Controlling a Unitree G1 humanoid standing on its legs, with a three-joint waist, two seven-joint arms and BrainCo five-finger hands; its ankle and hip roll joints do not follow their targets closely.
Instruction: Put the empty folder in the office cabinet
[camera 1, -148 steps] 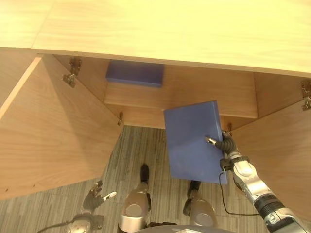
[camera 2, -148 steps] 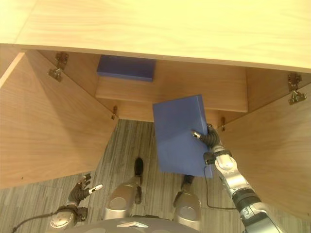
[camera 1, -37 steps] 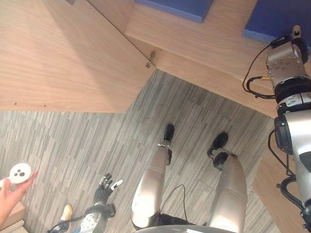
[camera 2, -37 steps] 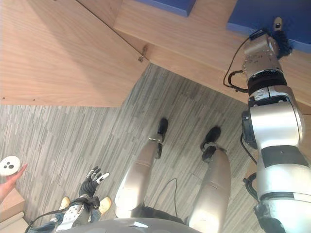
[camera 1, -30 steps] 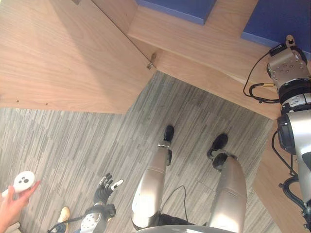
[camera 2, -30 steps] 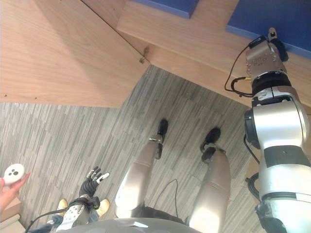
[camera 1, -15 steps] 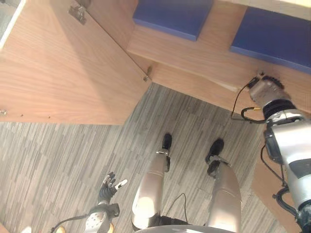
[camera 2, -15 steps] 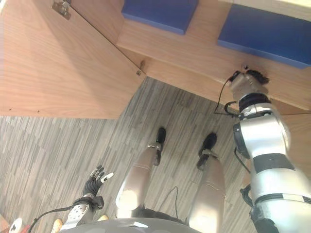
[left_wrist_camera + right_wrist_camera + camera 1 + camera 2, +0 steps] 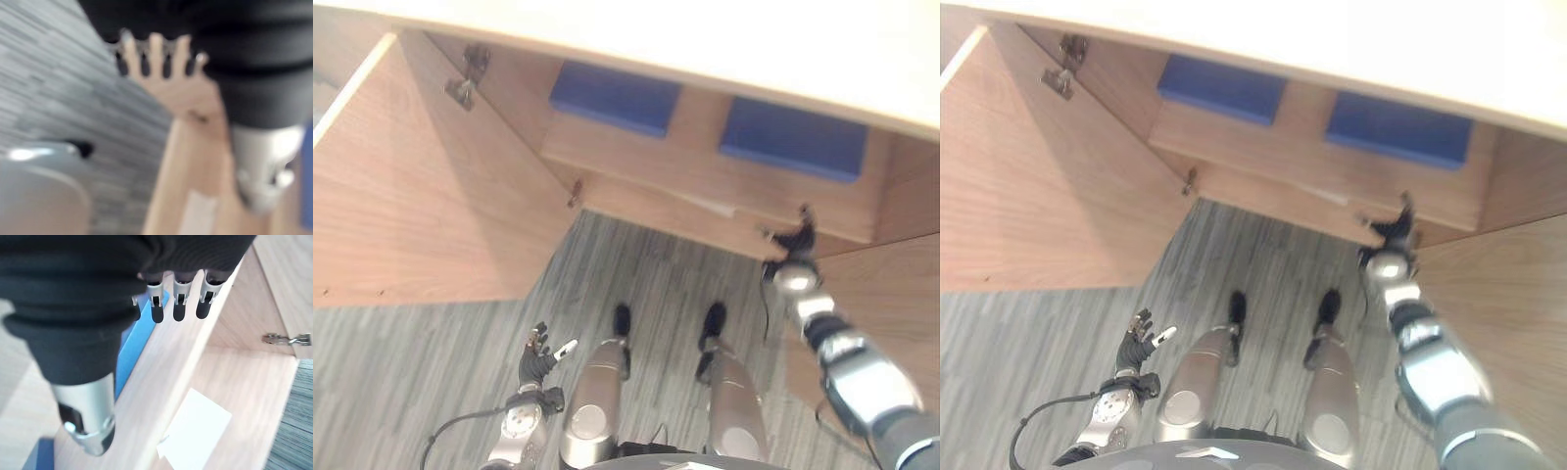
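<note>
Lying flat on the upper shelf of the open light-wood office cabinet (image 9: 636,171), the flat blue rectangular folder (image 9: 793,139) sits at the right-hand end, well apart from a second blue folder (image 9: 615,98) of the same kind at the left end. Neither hand touches either one. The right hand (image 9: 793,240) hangs in front of the cabinet's lower front edge, below the right folder, with its fingers (image 9: 179,301) straight and spread, holding nothing. Through its own wrist camera a white sheet of paper (image 9: 194,428) lies on the lower shelf board, and a metal hinge (image 9: 286,339) shows on the cabinet's side wall. The left hand (image 9: 1139,345) is low at the robot's side over the grey striped carpet floor (image 9: 431,357), fingers loosely open and empty. The wide wooden left door (image 9: 421,206) stands swung out, and the right door (image 9: 891,304) is open too.
</note>
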